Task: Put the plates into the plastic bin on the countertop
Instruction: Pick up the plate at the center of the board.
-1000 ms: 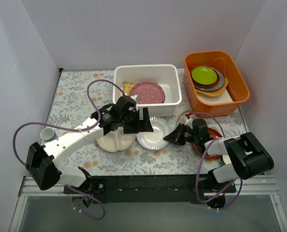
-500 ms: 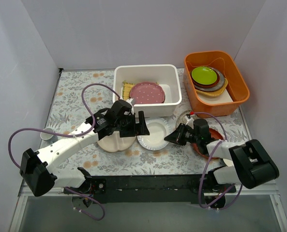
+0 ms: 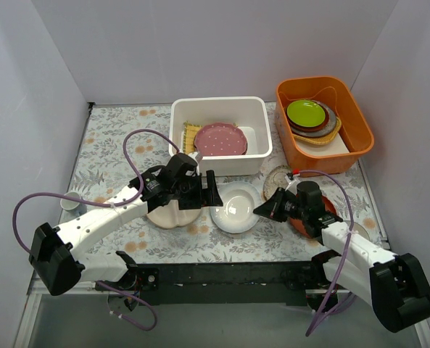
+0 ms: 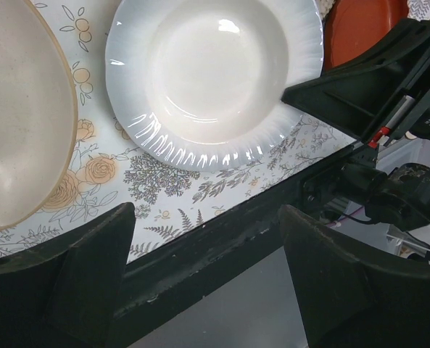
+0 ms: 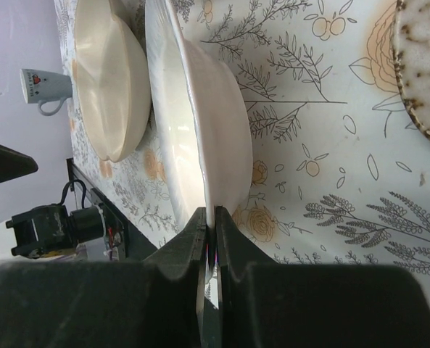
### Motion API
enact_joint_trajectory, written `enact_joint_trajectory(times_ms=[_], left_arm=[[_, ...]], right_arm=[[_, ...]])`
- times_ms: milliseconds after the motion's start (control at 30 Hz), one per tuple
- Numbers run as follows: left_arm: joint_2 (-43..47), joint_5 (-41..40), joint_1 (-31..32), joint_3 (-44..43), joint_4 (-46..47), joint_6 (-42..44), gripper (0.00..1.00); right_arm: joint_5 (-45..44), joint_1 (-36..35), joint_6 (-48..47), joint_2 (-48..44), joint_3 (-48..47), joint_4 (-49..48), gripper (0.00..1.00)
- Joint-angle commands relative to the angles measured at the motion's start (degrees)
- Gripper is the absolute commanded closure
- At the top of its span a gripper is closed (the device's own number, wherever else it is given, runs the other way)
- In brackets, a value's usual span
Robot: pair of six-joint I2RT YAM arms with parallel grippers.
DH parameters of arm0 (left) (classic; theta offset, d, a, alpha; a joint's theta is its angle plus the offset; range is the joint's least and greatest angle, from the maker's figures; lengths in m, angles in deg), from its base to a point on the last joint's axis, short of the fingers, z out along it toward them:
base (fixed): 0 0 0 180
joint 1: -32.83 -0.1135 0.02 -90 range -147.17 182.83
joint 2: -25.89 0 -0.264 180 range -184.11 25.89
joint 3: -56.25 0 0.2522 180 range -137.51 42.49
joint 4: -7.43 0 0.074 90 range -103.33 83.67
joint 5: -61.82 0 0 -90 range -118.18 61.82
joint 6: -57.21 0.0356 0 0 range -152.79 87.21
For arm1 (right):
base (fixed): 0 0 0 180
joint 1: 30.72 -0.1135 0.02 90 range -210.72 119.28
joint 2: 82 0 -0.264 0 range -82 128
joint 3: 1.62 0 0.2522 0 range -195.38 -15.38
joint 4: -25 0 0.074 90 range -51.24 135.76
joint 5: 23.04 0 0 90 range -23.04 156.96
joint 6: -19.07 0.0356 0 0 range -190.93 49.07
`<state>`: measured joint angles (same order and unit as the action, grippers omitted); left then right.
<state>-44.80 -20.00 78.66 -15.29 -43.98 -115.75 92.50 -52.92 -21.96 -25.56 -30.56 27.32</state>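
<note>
Pink dotted round plate (image 3: 220, 139) in white rectangular plastic bin (image 3: 215, 101) far centre; right jaws pinch glossy white round plate (image 3: 236, 207) rim on near counter (image 3: 113, 152), left jaws wide, empty; other plates not yet binned.

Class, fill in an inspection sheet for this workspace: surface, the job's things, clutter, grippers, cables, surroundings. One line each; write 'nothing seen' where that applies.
Surface: countertop, fern-and-flower print; no spills seen.
Job's things: plastic bin holds the pink dotted plate; glossy white plate, cream three-section plate, red-brown plate and beige lacy plate are outside it.
Clutter: yellow mat in the bin; orange tub with stacked dishes; white mug.
Grippers: left gripper open, beside the glossy white plate; right gripper shut on that plate's rim.
Cables: purple cables loop from both arms.
Surroundings: plain white walls on three sides.
</note>
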Motion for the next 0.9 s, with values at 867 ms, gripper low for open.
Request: enact_joint_trajectory(times_ms=[867], left_arm=[[2.3, 0.0, -0.1, 2.9, 3.7, -1.1, 0.21]], right_arm=[[0.7, 0.9, -1.2, -14.8, -14.4, 18.2, 0.99]])
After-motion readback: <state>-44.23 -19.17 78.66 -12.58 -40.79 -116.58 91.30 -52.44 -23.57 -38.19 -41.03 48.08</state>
